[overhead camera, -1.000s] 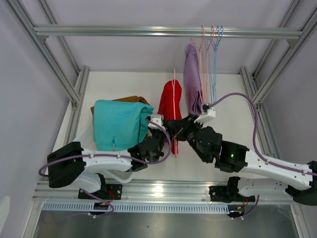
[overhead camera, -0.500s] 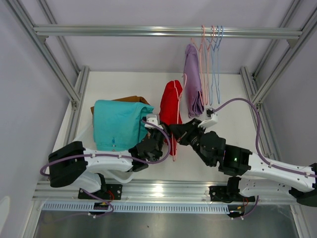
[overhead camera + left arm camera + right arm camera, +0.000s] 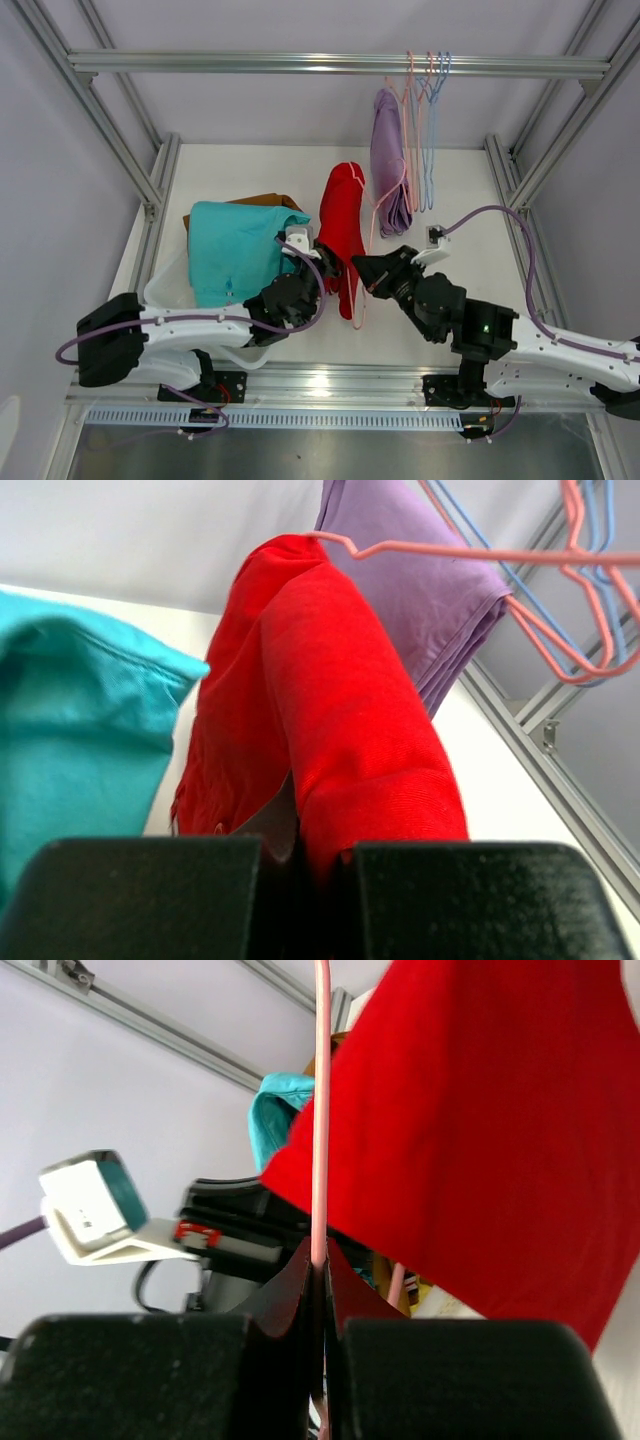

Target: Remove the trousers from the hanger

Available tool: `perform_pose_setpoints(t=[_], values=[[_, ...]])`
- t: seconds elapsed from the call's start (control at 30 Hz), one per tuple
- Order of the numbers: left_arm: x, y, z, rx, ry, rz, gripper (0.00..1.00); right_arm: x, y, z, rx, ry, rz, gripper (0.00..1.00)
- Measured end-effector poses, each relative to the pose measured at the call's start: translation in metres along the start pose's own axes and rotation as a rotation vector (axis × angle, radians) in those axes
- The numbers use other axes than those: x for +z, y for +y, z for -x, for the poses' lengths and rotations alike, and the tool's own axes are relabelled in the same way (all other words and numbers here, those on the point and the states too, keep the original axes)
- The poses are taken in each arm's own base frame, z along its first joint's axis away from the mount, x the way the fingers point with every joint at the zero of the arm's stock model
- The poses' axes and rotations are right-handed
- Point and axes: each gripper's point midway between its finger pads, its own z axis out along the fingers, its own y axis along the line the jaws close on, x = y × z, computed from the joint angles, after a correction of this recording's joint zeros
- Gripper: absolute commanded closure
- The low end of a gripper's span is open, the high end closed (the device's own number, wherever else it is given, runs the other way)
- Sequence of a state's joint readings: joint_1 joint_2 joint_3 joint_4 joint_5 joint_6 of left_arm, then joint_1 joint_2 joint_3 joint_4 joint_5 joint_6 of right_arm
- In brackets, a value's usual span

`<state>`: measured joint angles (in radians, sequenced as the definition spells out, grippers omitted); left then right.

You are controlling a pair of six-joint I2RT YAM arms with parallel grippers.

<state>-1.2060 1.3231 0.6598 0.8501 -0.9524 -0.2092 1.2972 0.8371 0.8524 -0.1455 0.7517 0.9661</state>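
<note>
**Item 1. Left gripper [image 3: 322, 268].** The jaws are closed tight. A fold at the lower end of the red folded cloth trousers [image 3: 340, 710] is pinched between the black fingers, as seen in the left wrist view.

**Item 2. Right gripper [image 3: 318, 1270].** The jaws are shut on the thin pink wire hanger [image 3: 321, 1110]. Its rod is seen rising straight up from between the black fingertips, just beside the red cloth.

**Item 3. Red trousers.** They are draped over the pink wire hanger and held up between the two grippers, above the white tabletop [image 3: 250, 165]. In the top view they are placed just right of the teal pair and left of the lilac pair.

**Item 4. Teal folded cloth trousers [image 3: 235, 250].** They are laid in a white plastic bin on the left part of the table, beside the left arm.

**Item 5. Brown folded cloth trousers [image 3: 265, 200].** They are lodged under the far edge of the teal pair, with only a strip shown.

**Item 6. Lilac folded cloth trousers [image 3: 388, 160].** They are hung on a pink hanger from the aluminium rail [image 3: 300, 63] at the far side.

**Item 7. Bare pink and blue wire hangers [image 3: 428, 130].** They are hooked on the same rail, just right of the lilac pair.
</note>
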Motion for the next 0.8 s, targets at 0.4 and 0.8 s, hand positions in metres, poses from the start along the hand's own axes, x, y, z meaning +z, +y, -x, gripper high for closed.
perform_pose_setpoints(t=[0.4,0.8], values=[[-0.016,-0.007,0.056,-0.005,0.017,-0.084,0.99,0.019,-0.035,0.006,-0.077,-0.044,-0.093,1.00],[-0.031,-0.015,0.123,-0.037,-0.008,-0.165,0.99,0.047,-0.062,-0.013,-0.143,-0.032,-0.165,1.00]])
